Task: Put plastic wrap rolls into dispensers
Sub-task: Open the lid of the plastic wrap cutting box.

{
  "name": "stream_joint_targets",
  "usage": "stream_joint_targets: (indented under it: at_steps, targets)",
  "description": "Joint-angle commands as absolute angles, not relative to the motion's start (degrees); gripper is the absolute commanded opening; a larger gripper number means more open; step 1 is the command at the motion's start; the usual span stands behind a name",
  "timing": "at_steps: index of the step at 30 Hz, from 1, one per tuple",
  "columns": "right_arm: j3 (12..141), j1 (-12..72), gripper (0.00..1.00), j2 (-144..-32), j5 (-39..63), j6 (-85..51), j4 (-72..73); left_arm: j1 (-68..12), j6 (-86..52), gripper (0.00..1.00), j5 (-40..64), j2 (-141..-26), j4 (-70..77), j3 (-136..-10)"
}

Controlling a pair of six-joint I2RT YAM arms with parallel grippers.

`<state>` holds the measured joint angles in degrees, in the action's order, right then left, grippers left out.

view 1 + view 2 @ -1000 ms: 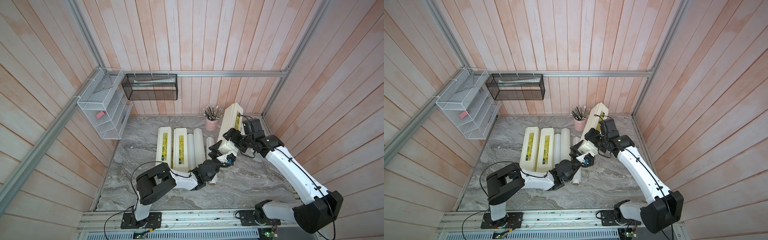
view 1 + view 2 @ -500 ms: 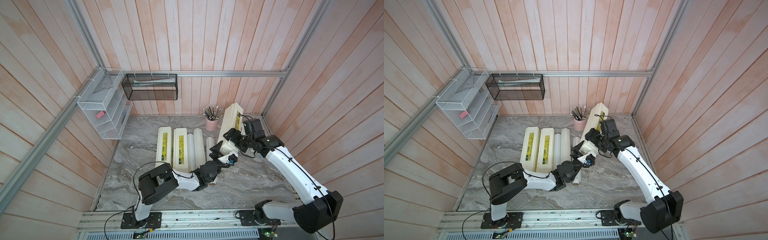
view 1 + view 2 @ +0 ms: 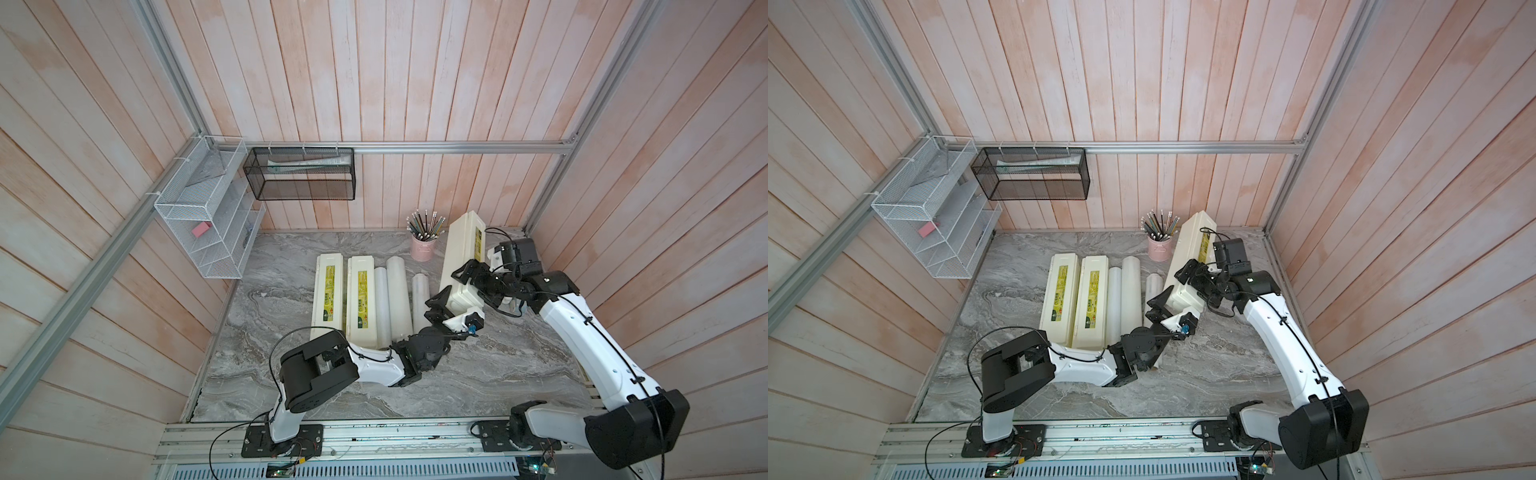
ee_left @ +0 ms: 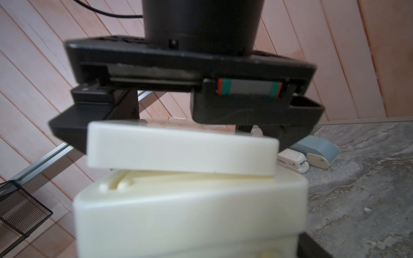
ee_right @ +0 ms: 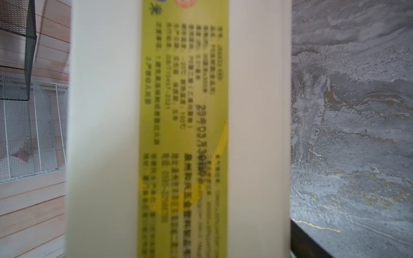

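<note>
On the table [image 3: 519,374]: we've got three cream boxes and three rolls of wrap, rolls all out on the marble.
Tilted box [image 3: 457,257]: far end up in the air by the pencil cup [image 3: 423,250], near end held up too, towards the arms; its yellow-green label [image 5: 183,125] fills the right wrist view.
Lid [image 4: 183,147]: from the left wrist camera it sits a crack apart from the body [image 4: 190,212] at the near end.
Right gripper [image 3: 476,283]: clamped across the lower half of the tilted box, a jaw on each long side.
Left gripper [image 3: 452,311]: jaws spread wide at the near end of that box; gripping or just around it, we can't tell.
Flat boxes: outer box [image 3: 328,299] and inner box [image 3: 361,299] lie side by side, lids shut, labels up.
Rolls: thin roll [image 3: 381,307] right against the inner box, fat roll [image 3: 398,295] next to it, third roll [image 3: 419,291] between the fat roll and the tilted box, near end under the left arm [image 3: 374,368].
Also on the table: grey-blue stapler-looking thing [image 4: 319,152], near the tilted box.
</note>
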<state>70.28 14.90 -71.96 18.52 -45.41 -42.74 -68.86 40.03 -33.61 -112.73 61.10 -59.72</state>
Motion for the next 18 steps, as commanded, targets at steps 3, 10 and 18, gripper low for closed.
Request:
stream_joint_targets:
  at_steps: [3,10,18]
  targets:
    - [71.26,12.05,0.45,-69.84,26.36,-38.41,-40.64,-68.11,37.85,0.0,-39.2,-114.87,65.92,-56.28]
    - [74.46,10.34,0.45,-71.1,26.14,-33.61,-45.8,-67.95,36.85,0.0,-39.28,-115.22,65.47,-56.13]
    - [73.47,9.01,0.48,-70.75,26.55,-33.04,-45.88,-67.41,33.92,0.0,-37.97,-115.3,63.44,-55.98]
